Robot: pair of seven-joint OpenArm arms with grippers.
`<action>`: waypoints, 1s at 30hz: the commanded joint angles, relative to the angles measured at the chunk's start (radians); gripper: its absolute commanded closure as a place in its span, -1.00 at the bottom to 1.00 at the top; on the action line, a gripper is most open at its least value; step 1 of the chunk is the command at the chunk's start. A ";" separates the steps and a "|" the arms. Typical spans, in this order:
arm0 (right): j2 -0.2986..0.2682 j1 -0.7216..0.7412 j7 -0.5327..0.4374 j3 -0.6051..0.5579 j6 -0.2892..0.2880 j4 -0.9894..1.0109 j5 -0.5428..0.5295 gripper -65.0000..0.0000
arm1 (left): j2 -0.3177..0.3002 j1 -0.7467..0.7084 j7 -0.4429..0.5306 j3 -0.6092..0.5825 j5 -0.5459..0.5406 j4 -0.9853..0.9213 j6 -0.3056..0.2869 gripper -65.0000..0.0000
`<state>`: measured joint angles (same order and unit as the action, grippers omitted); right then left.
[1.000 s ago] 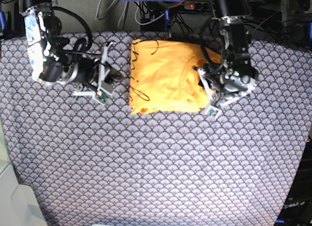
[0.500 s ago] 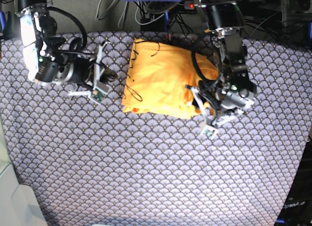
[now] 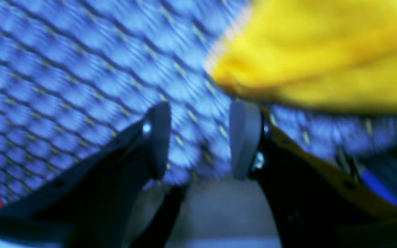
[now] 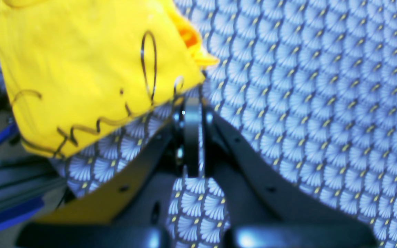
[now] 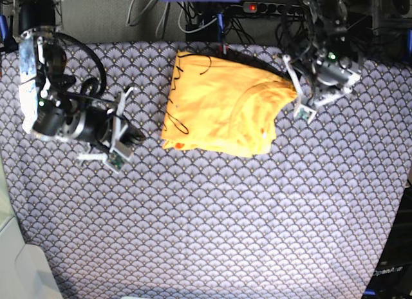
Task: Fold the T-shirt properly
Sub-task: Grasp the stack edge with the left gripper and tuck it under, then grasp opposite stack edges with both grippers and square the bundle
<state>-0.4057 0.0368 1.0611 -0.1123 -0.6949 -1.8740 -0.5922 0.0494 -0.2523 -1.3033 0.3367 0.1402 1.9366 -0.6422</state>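
The yellow-orange T-shirt (image 5: 219, 106) lies folded into a rough rectangle at the back middle of the table, with dark scribble marks along its left edge. My left gripper (image 5: 293, 86) hovers at the shirt's back right corner. In the left wrist view the left gripper (image 3: 198, 137) is open, with only patterned cloth between its fingers and the T-shirt (image 3: 322, 51) just beyond one tip. My right gripper (image 5: 136, 134) is shut and empty, a short way left of the shirt. In the right wrist view the shut right gripper (image 4: 191, 113) points at the T-shirt (image 4: 81, 69) near its scribbled edge.
A blue-grey scallop-patterned cloth (image 5: 212, 215) covers the whole table. Cables and a power strip (image 5: 257, 8) run along the back edge. A white object (image 5: 19, 267) sits off the front left corner. A blue bar (image 4: 9, 210) shows beyond the table edge.
My left arm pulled off the shirt's front right edge and swung to its back right corner, jaws still open. The shirt's right side now lies flatter. My right arm drifted toward the front.
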 commanded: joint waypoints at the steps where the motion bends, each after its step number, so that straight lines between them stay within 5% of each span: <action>1: -0.009 0.039 -0.012 0.004 -0.003 0.017 -0.004 1.00 | -0.004 0.009 0.003 -0.001 0.003 0.021 0.003 0.17; 14: 0.032 0.208 -0.072 -0.155 -0.003 0.331 -0.004 1.00 | 0.103 0.018 0.004 -0.175 0.009 -0.059 0.017 0.17; 30: 0.044 0.354 -0.270 -0.438 -0.003 0.615 -0.004 1.00 | 0.108 0.117 0.000 -0.175 0.009 -0.162 0.018 0.17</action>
<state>-0.3553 0.3698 0.8070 -0.5526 -0.6941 -1.2449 -0.5789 0.1505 -0.1532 -1.3220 0.1627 0.1539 1.7653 -0.6247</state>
